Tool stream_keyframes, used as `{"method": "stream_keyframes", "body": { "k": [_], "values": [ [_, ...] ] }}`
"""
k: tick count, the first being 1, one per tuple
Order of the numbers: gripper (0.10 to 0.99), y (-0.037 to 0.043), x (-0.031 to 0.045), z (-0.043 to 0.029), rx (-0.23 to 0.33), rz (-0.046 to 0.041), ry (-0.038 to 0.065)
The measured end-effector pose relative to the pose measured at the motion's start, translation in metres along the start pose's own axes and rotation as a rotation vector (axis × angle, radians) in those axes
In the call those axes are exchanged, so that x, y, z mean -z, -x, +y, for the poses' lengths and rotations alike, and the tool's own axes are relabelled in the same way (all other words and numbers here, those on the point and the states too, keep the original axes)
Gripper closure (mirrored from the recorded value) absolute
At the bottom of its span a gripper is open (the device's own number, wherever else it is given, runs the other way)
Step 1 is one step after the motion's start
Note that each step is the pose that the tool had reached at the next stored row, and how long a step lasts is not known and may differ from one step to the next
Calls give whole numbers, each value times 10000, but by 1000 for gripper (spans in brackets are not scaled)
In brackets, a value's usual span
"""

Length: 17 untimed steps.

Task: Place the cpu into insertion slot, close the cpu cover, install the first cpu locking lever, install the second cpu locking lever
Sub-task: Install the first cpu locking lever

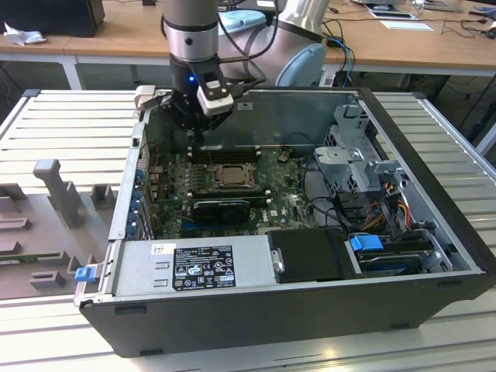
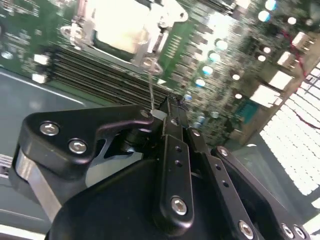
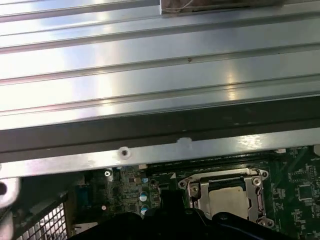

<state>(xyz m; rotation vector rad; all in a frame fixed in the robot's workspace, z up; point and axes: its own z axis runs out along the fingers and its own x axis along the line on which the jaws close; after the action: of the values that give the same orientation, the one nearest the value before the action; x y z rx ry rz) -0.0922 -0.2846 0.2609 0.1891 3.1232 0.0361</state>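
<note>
Chip (image 3: pixel 227 200) and socket (image 3: pixel 186 182) are already joined as we see them. The chip lies flat in the black-framed socket, its pale metal top showing through the cut-out of the silvery cover (image 3: pixel 198 193), which lies down around it. From one corner of the socket a thin wire lever (image 2: pixel 151 85) reaches away from the board.

Just beside the socket run the long black memory slots (image 2: pixel 100 75), between it and the rear wall of the case. On the socket's other side, in the exterior view, we find a black card (image 1: pixel 221 208) on the green motherboard (image 1: pixel 283 203). Toward the exterior view's right hang loose cables (image 1: pixel 387 203) by a metal drive cage (image 1: pixel 353 151). Nearer the camera sit a labelled silver box (image 1: pixel 194 267) and a black box (image 1: pixel 310 256). The open computer case (image 1: pixel 310 306) rests on a ribbed metal desk (image 1: pixel 70 132), with a grey moulded tray (image 1: pixel 46 221) right up against it at the exterior view's left.

The case wall and memory slots crowd the space where the arm comes down.

The tool (image 2: pixel 169 106) hangs over the rear edge of the board, near the socket. Its fingers are drawn narrow, tips together, and the lever's free end meets those tips; to us it looks pinched there.
</note>
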Motion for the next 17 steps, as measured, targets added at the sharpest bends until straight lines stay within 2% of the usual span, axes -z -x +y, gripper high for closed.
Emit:
{"method": "stream_keyframes", "body": {
  "k": [1,2,5,8,9,11,14,17],
  "values": [
    [980,110,-2,14,0,0,0],
    [980,165,-3,20,1,0,1],
    [980,247,-3,29,2,3,25],
    [980,249,-4,10,0,-34,405],
    [980,249,-5,8,5,-40,503],
    [980,249,-25,7,169,-52,533],
    [980,251,-60,6,946,-16,541],
    [980,300,-95,14,1039,-16,542]
  ]
}}
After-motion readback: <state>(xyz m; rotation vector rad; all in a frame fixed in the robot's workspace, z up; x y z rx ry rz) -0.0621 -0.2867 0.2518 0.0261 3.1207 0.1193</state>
